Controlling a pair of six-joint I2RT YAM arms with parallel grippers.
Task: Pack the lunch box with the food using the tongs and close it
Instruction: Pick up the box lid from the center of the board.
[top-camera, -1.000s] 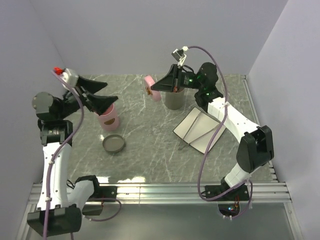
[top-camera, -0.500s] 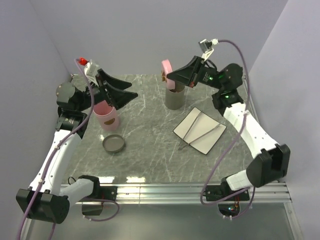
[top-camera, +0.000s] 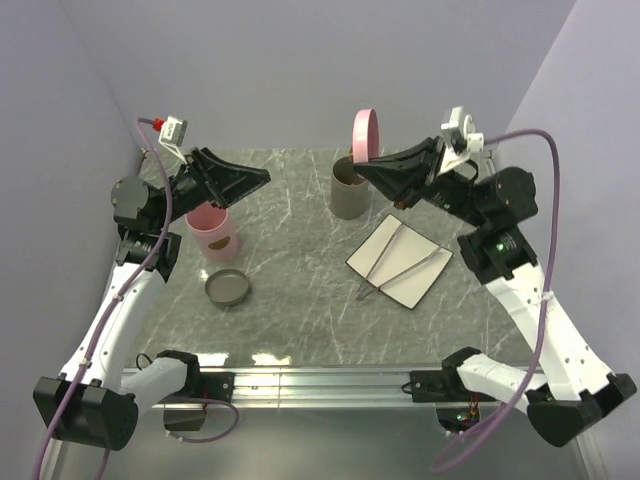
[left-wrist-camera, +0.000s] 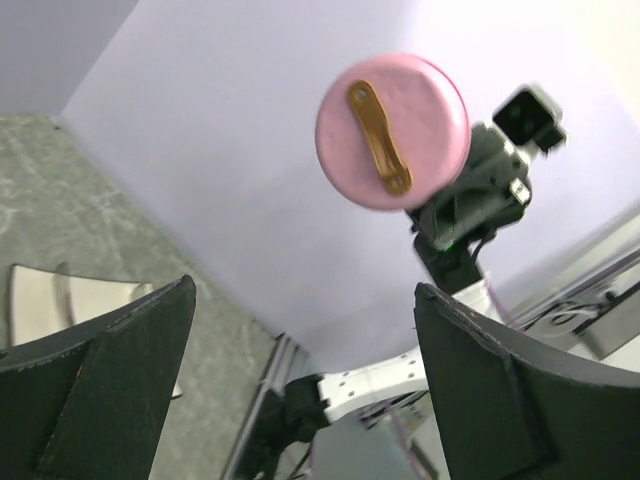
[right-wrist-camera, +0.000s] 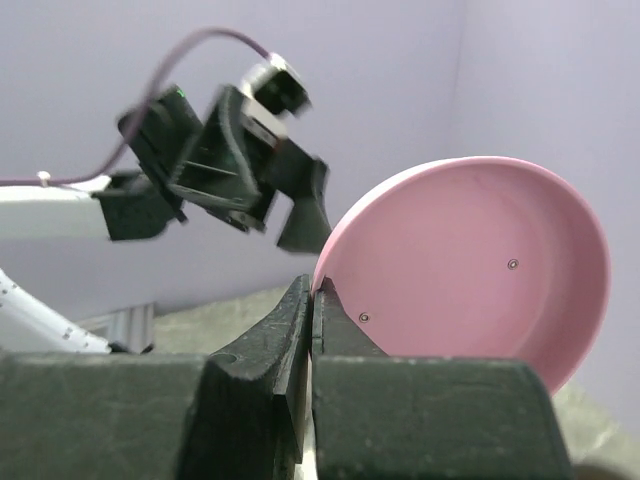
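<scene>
The right claw is pinched shut on the rim of a round pink lid, held on edge in the air just above a grey cup. The cup's inside looks dark, and what it holds cannot be told. Near it, slim tongs lie across a white plate on the worktop. The left claw hangs wide open and empty over a pink cup, whose mouth is mostly in view. A shallow grey dish sits in front of that cup.
</scene>
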